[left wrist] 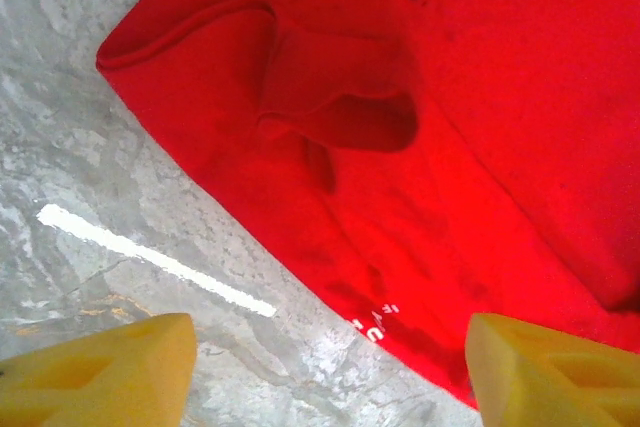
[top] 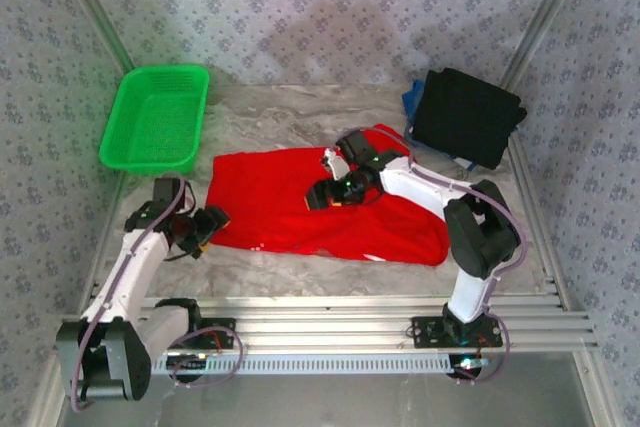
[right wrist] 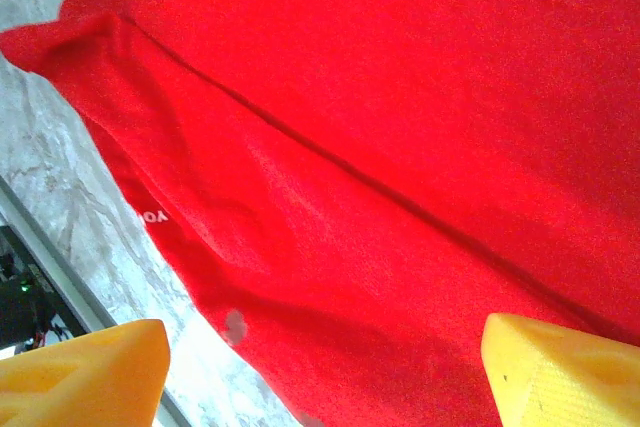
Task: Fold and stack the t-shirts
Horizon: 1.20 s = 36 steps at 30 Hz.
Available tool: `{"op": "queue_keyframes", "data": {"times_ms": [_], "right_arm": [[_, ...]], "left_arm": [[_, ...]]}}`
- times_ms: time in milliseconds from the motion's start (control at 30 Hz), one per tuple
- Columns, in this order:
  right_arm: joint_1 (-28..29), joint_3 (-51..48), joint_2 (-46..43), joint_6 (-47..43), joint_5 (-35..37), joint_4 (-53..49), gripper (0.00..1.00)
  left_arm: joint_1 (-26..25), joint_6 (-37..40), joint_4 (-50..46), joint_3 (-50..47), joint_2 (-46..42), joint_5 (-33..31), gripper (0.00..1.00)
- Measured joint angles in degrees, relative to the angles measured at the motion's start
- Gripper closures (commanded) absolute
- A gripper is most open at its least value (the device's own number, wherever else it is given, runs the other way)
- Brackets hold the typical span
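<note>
Top external view: red tee (top: 260, 197) lies spread mid-worktop (top: 300, 117), seemingly part folded. A black tee (top: 468, 117) sits folded on a blue one (top: 411, 99) at the far right corner, presumably the stack site. Left fingers (left wrist: 100, 367) stand wide and empty, low over the red tee's near-left hem, likely posed to take that edge. Right fingers (right wrist: 560, 367) stand wide and empty above the tee's middle, where the right wrist view shows a fold line. Judgement: folding is under way and stacking is not yet done. Basket (top: 160, 72) stands far left, uninvolved.
</note>
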Motion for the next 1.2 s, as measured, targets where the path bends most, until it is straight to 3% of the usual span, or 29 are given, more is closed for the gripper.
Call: {"op": "queue_keyframes", "data": {"times_ms": [133,400,833,1200], "right_arm": [[-0.90,-2.34,-1.31,-0.70,0.37,0.42,0.16],[-5.66,-11.67,-8.39,-0.76,2.34,-0.44,0.16],[-10.08,-16.20,-11.65,-0.76,3.85,-1.20,0.16],[-10.67,-16.46,-11.63,-0.79,3.78,-1.16,0.17]], "left_arm": [[0.00,-1.68,3.26,-1.25,3.08,-0.11,0.35],[2.38,-5.27,8.02,-3.17,5.18,-2.29,0.26],[8.33,-8.48,9.57,-4.74,1.95,-6.03,0.35],[9.68,-9.31,10.78,-4.04,8.26,-6.32,0.63]]}}
